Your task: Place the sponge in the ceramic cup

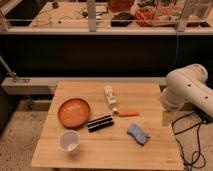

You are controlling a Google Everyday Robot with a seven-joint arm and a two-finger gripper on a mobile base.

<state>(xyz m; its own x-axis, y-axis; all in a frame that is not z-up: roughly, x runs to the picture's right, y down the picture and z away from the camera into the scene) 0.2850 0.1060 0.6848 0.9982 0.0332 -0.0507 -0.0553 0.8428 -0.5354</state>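
The blue-grey sponge (138,133) lies flat on the wooden table (115,152), toward the front right. At the front left stands the white ceramic cup (69,141), upright, with nothing seen inside. My white arm (186,89) bulges in from the right, beside the table's right edge and behind the sponge. My gripper does show: it hangs open from the arm's end. Nothing is touching the sponge or the cup.
An orange bowl (74,112) sits just behind the cup. A flat black bar (100,123) lies mid-table, a white tube (110,97) and a small orange piece (128,113) behind it. Black cables (192,145) trail on the floor at the right. A dark counter runs behind.
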